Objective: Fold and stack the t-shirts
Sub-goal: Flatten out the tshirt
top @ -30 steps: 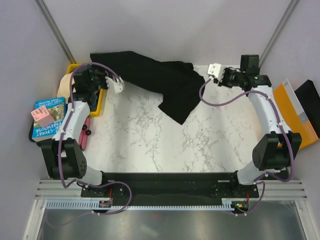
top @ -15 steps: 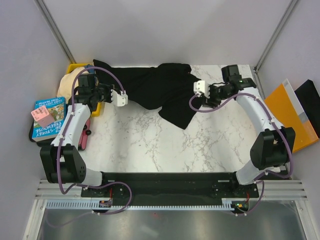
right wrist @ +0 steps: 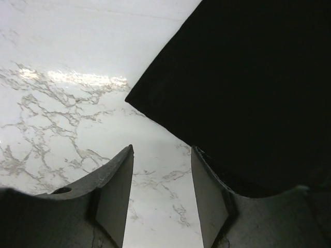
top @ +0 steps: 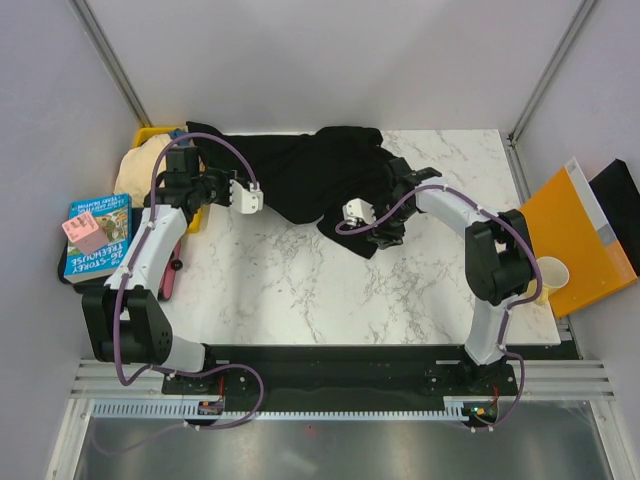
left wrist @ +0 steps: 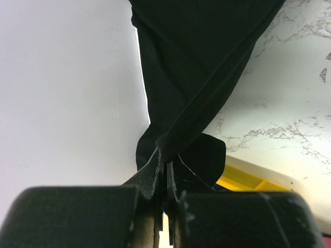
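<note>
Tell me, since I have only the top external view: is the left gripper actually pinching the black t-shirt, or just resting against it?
Observer: Pinching. The left wrist view shows the left gripper shut on a fold of the black t-shirt.
Operator: And the right one? Its fingers are lost against the dark cloth.
Observer: The right gripper is open, with only bare table between its fingers. The shirt's corner lies ahead and to one side.

FREE: bare white marble tabletop (top: pixel 290 290), centre and lower frame | BLOCKED TOP: crumpled black cloth t-shirt (top: pixel 310 170) spread across upper centre | BLOCKED LEFT: yellow plastic bin (top: pixel 158 133), blue paperback book (top: pixel 95 240) at left edge | BLOCKED RIGHT: flat orange folder (top: pixel 580 235), cream cup (top: pixel 550 272) at right edge
</note>
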Action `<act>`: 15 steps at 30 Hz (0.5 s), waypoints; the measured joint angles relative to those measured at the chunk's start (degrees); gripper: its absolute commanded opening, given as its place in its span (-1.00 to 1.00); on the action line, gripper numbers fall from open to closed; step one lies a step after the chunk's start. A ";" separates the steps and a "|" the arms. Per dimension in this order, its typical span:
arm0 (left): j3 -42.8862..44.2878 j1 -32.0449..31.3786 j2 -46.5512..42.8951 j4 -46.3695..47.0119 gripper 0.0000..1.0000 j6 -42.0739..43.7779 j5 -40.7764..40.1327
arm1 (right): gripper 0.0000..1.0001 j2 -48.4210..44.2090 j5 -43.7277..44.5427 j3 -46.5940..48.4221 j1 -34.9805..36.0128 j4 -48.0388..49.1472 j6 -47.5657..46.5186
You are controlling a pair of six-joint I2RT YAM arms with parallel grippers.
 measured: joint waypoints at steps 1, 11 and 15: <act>0.13 0.00 0.00 -0.02 -0.97 -0.17 -0.11 | 0.11 0.70 0.83 0.00 0.13 -0.04 -0.35; 1.75 -0.11 0.83 -0.17 -0.96 -1.38 -1.64 | 0.11 1.62 5.38 -1.81 4.52 -0.81 -6.69; 2.32 -0.11 1.25 -0.17 -0.96 -1.95 -1.66 | 0.11 1.60 5.84 -4.59 5.55 -1.09 -8.15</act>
